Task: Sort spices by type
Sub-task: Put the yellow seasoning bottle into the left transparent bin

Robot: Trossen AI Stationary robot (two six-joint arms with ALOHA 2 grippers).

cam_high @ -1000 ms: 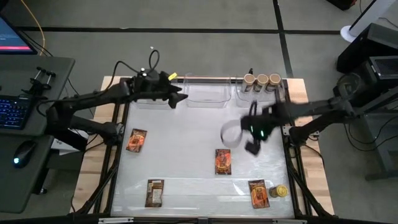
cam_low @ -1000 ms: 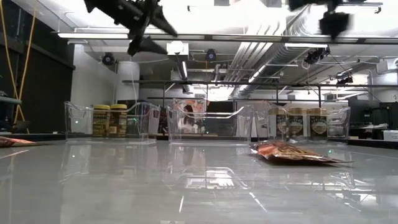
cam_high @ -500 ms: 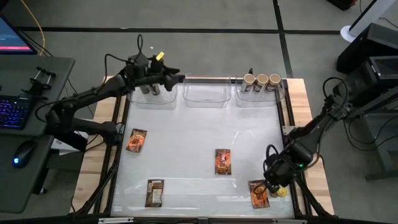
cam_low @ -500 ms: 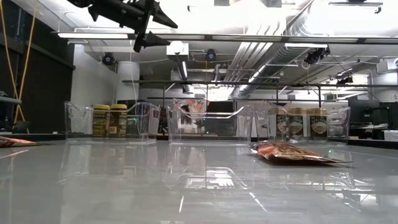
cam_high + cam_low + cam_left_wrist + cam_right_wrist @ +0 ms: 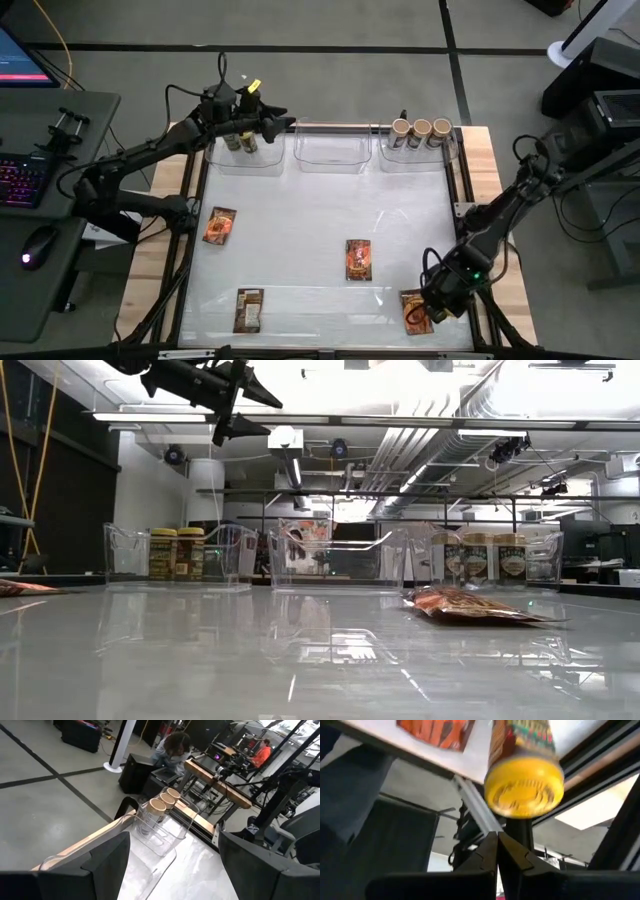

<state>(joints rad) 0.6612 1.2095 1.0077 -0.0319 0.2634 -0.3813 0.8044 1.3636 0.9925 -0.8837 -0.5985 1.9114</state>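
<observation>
Two yellow-lidded jars (image 5: pixel 238 141) stand in the far-left clear bin, and three tan-lidded jars (image 5: pixel 420 129) stand in the far-right bin. Several printed packets (image 5: pixel 358 258) lie flat on the table. A third yellow-lidded jar (image 5: pixel 524 790) stands upright at the near right corner, next to a packet (image 5: pixel 413 310), with its lid toward my right gripper (image 5: pixel 497 837). That gripper is shut, with nothing between its fingers. In the high view it (image 5: pixel 440 298) covers the jar. My left gripper (image 5: pixel 283 125) hangs open above the far-left bin, holding nothing. My right gripper's shut fingertips (image 5: pixel 495 840) stand just short of the rim of the third jar's yellow lid (image 5: pixel 520 815), coming down at a slant from the table's near right side. Whether they touch the lid, I cannot tell.
A clear bin (image 5: pixel 330 150) stands at the middle of the far edge between the other two. Other packets lie at the left (image 5: pixel 220 225) and near left (image 5: pixel 248 308). The table's black frame rail (image 5: pixel 470 270) runs close by my right gripper.
My right gripper has swung fast from the middle right of the table toward the near right corner and come down over the standing yellow-lidded jar. My left gripper has moved a little toward the far edge and stays open.
</observation>
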